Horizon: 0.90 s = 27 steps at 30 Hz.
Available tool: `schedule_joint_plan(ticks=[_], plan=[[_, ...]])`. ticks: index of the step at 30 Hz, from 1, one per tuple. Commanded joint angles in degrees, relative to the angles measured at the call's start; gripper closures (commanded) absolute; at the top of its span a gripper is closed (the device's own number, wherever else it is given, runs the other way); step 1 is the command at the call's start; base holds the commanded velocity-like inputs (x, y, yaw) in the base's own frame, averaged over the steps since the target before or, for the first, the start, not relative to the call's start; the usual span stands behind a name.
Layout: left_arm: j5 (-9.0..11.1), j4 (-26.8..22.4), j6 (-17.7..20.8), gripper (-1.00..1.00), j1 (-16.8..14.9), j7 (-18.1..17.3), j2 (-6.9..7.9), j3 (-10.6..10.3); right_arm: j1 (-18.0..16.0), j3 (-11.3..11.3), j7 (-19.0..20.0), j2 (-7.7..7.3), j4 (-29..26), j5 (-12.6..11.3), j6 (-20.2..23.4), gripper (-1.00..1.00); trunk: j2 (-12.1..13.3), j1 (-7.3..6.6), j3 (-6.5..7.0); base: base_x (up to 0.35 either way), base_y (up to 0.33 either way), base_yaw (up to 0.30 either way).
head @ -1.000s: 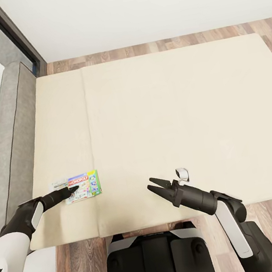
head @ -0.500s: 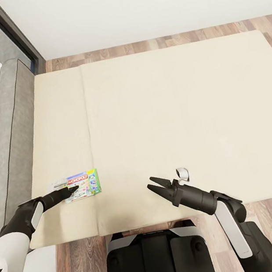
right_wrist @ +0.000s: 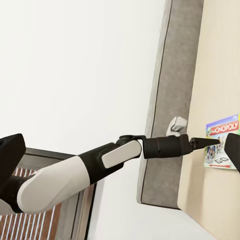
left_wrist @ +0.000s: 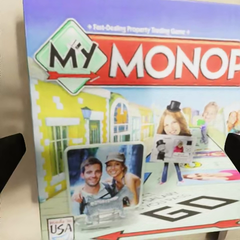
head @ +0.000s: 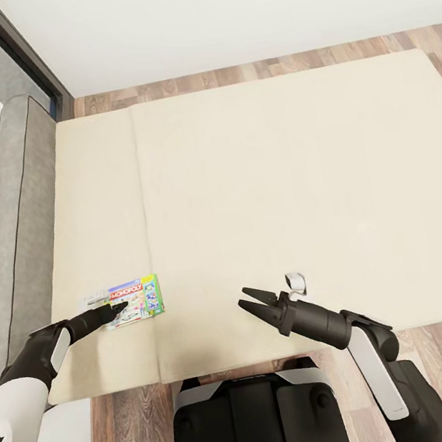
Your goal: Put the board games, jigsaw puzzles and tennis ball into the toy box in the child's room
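White walls and wood plank floor point(head: 238, 73) frame the head view, where a wide low bed point(head: 280, 189) with two cream mattress halves and a grey frame takes up most of the picture. Near its front left corner lies a thin white-and-green board game box with a red logo point(head: 135, 300), flat on the mattress. The left gripper point(head: 117, 309) reaches over the box's near end; the right gripper point(head: 254, 303) hovers well apart, jaws spread and empty.

From the left wrist, the printed cover point(left_wrist: 135, 130) lies close beneath, dark fingertips point(left_wrist: 10, 157) set wide at either side, holding nothing.

From the right wrist, the left arm point(right_wrist: 100, 162) stretches to the box point(right_wrist: 222, 140) beside the grey frame point(right_wrist: 175, 100).

The box looks light, stiff and slick-faced; lying flat on a soft mattress, it likely wants a pinch across its narrow edges.
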Motion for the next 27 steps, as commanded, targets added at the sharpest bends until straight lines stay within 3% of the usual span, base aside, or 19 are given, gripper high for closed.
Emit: schedule_joint_plan(ticks=[1, 27], plan=[[0.37, -0.03, 0.54, -1.00, -0.02, -0.16, -0.02, 0.22, -0.01, 0.04, -0.08, 0.07, -0.01, -0.31, 0.42, -1.00, -0.08, 0.03, -0.06, 0.000, 0.000, 0.000], [0.37, -0.03, 0.54, -1.00, -0.02, -0.21, -0.02, 0.21, -0.07, 0.63, -0.29, 0.10, -0.09, -0.24, 1.16, -1.00, -0.08, 0.03, -0.08, 0.000, 0.000, 0.000]])
